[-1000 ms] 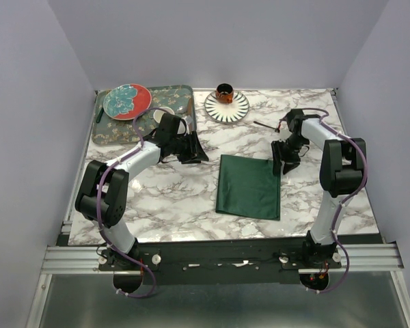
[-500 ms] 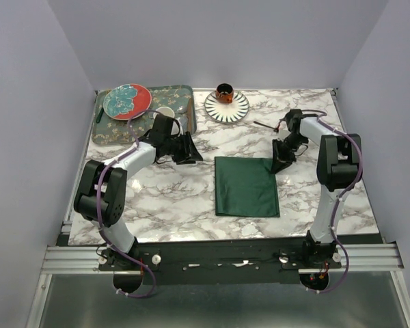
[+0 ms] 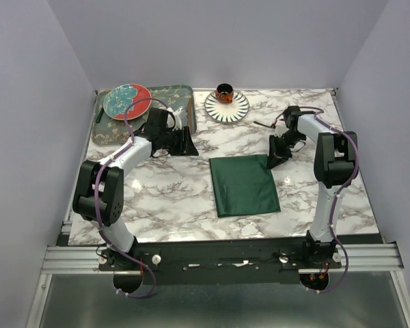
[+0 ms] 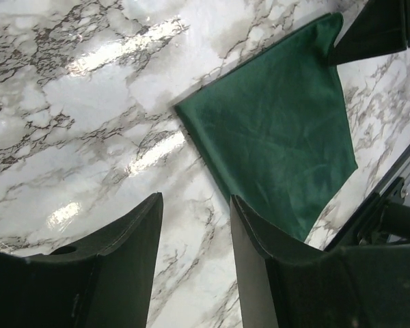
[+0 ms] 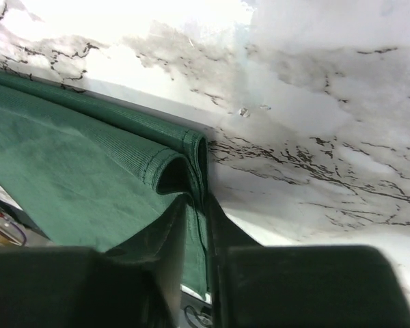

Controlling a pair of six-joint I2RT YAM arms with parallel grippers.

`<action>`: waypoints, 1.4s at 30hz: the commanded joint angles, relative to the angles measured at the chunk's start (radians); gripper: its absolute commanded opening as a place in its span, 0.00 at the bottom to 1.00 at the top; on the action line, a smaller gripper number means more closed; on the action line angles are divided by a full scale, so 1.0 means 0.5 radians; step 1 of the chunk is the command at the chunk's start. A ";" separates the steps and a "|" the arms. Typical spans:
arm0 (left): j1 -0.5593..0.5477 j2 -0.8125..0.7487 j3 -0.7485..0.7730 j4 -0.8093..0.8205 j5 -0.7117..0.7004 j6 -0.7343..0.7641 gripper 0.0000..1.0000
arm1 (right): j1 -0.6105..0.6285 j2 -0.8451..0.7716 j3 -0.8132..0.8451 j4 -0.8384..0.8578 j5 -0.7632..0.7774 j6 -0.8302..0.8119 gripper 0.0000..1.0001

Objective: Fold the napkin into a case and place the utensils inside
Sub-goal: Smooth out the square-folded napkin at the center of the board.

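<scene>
Dark green napkin lies folded flat mid-table. The right wrist view shows the right gripper pinching its far right corner, hem curled up. The left gripper hangs parted and empty by the tray, with open marble table between it and the cloth's left edge.

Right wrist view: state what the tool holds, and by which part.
The right tool pinches the napkin by the hem at its far right corner. The left tool holds nothing.
</scene>
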 commanded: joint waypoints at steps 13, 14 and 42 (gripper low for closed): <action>-0.019 -0.015 0.034 -0.007 0.247 0.240 0.54 | 0.009 0.033 0.515 -0.218 0.104 -0.295 0.47; -0.019 -0.018 0.031 0.002 0.247 0.237 0.54 | 0.006 0.045 0.534 -0.228 0.089 -0.295 0.47; -0.019 0.016 0.016 0.063 0.278 0.176 0.54 | 0.015 0.223 0.522 -0.179 -0.111 -0.221 0.37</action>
